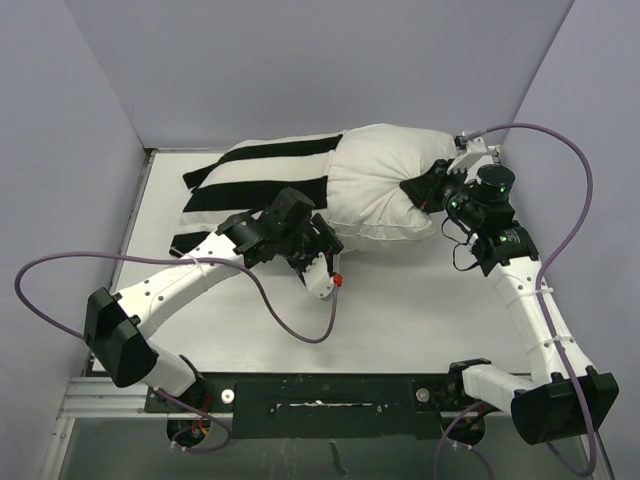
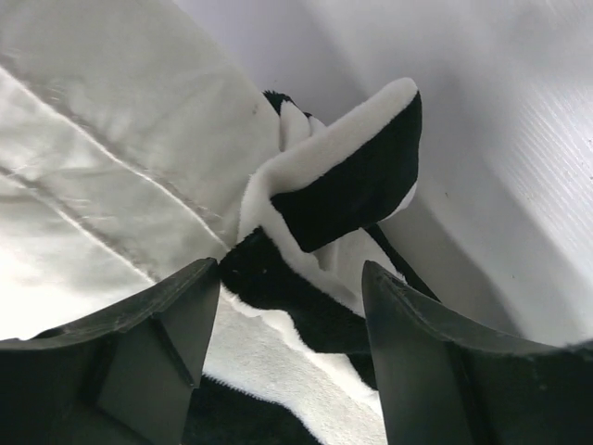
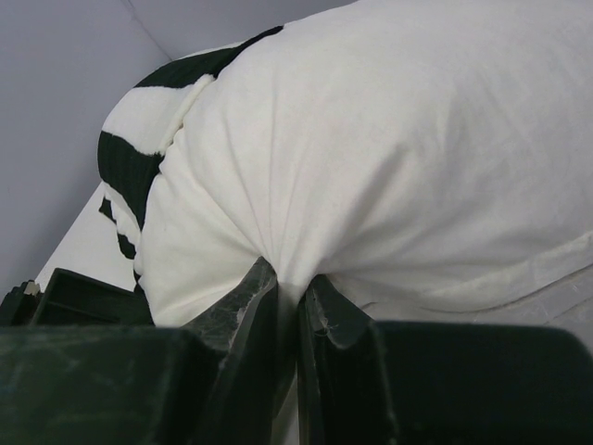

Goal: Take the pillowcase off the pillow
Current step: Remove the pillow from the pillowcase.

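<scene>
The white pillow (image 1: pixel 385 180) is held up by its right end over the back of the table, its left half still inside the black-and-white striped pillowcase (image 1: pixel 260 175). My left gripper (image 1: pixel 320 240) is at the near edge of the cover's mouth. In the left wrist view it (image 2: pixel 292 269) stands open, with folded striped pillowcase (image 2: pixel 352 185) between the fingers and bare pillow (image 2: pixel 111 167) to the left. My right gripper (image 1: pixel 418 190) is at the pillow's right end. In the right wrist view it (image 3: pixel 292 273) is shut on a pinched fold of pillow (image 3: pixel 398 139). The pillowcase (image 3: pixel 125 158) shows at the far end.
Grey walls close in the white table (image 1: pixel 420 300) at the back and both sides. The left arm's purple cable (image 1: pixel 290 320) loops over the table in front of the pillow. The right arm's cable (image 1: pixel 570 150) arcs along the right wall.
</scene>
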